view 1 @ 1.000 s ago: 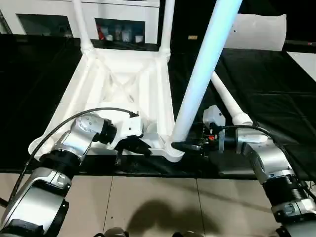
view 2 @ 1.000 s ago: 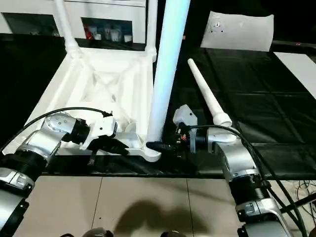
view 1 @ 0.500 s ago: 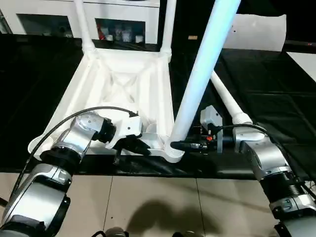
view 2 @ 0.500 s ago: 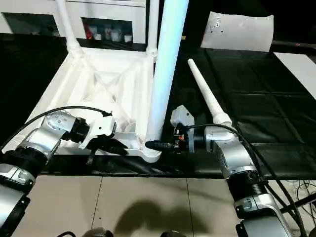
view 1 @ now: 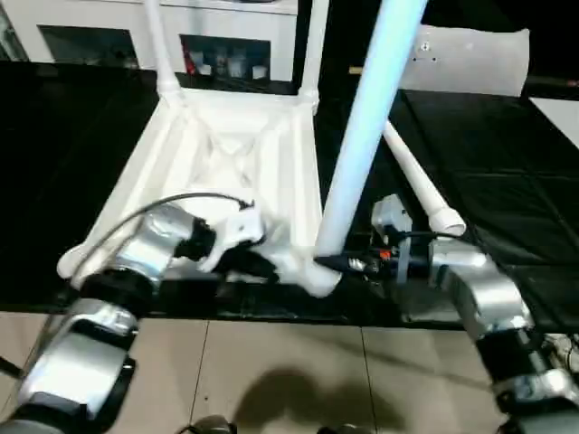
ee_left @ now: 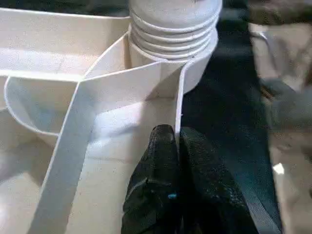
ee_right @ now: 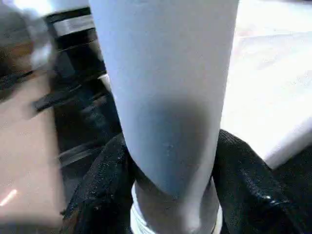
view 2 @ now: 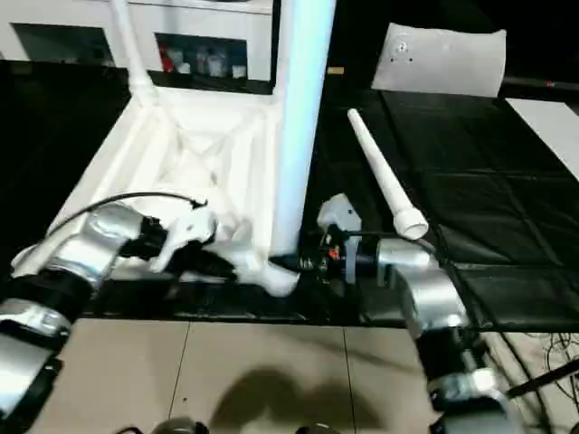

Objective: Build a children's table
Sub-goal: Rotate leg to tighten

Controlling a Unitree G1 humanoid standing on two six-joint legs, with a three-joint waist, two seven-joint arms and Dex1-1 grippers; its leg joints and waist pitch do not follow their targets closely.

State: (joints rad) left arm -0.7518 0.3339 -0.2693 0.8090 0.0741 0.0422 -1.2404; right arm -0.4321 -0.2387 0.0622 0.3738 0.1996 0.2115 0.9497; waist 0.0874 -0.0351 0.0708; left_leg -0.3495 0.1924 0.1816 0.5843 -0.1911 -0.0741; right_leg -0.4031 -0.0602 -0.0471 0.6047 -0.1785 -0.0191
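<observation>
**Third leg gripped at the near corner socket, upturned tabletop pinched by its rim**

You are looking down on the white plastic rectangular tabletop (view 1: 231, 158), lying upside down on the black table surface (view 1: 507, 181) so that its rimmed underside forms a shallow tray. Inside it, raised ribs cross in an X, and a round socket sits at each corner. The two far sockets each hold a long white tapered tube leg, the far-left leg (view 1: 158, 45) and the far-right leg (view 1: 312, 45), both upright. The near-right socket (view 1: 317, 276) carries the tall near leg (view 1: 362, 145), leaning a little to the right; in the left wrist view its base shows ringed ridges where it meets the socket.

Your right gripper (ee_right: 170, 195) has its two black fingers on either side of that leg's smooth round base, clamped against it just above the socket. Your left gripper (ee_left: 178, 146) has its fingers pressed together on the thin upright rim wall beside the same socket.

A fourth loose white tapered leg (view 1: 421, 185) lies flat on the black surface just right of the tabletop, flared end towards you. The near rim sits close to the table's front edge, with pale tiled floor (view 1: 271, 371) below. A flat white sheet (view 1: 470, 59) lies far right, and white glass-door cabinets (view 1: 226, 45) stand behind.
</observation>
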